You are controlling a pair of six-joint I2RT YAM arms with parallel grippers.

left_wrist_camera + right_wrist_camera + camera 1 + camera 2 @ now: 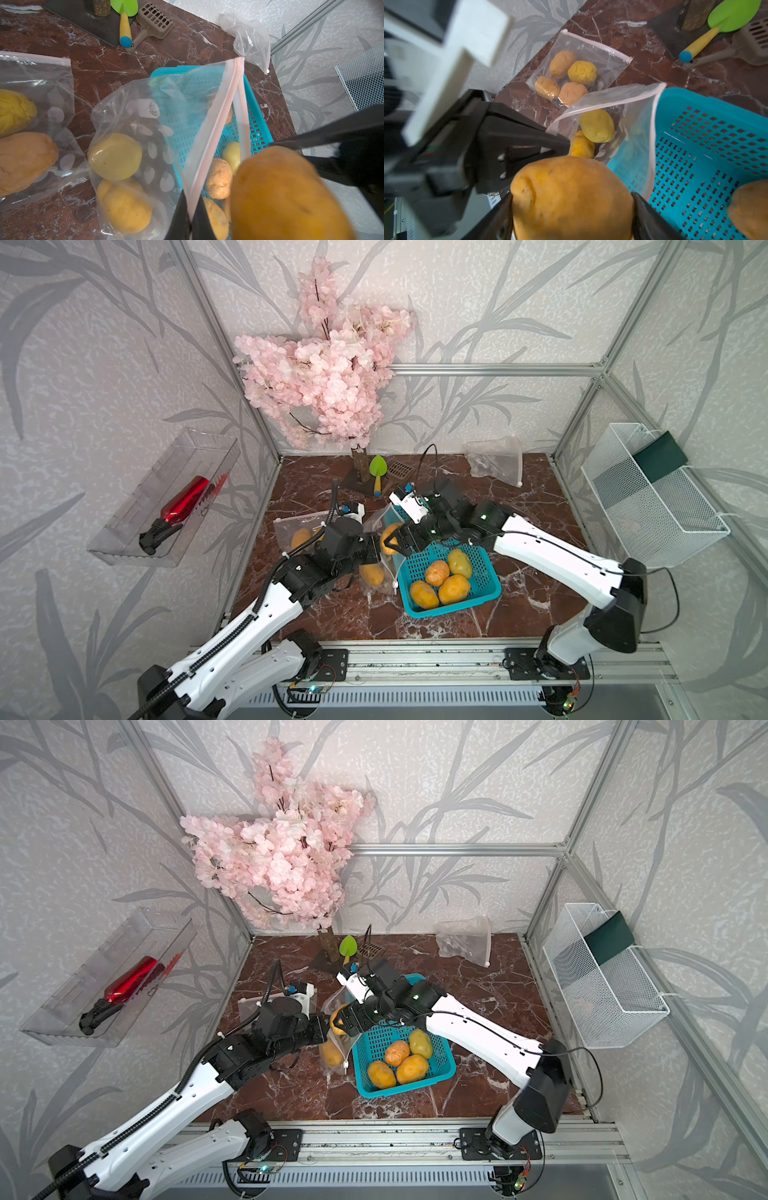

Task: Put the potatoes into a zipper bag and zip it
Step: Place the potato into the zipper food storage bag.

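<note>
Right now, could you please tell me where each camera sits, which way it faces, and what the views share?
Top views: high over the front edge, looking down at the table; left arm and right arm show, left gripper and right gripper close beside the basket.
Left wrist: behind the shut left gripper, facing the open bag whose rim it pinches.
Right wrist: behind the right gripper, facing its held potato and the bag.
Shared: both wrist views show that potato, the open bag and the basket.

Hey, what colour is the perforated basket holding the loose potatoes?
The basket is turquoise blue, and it shows best in a top view.
</note>
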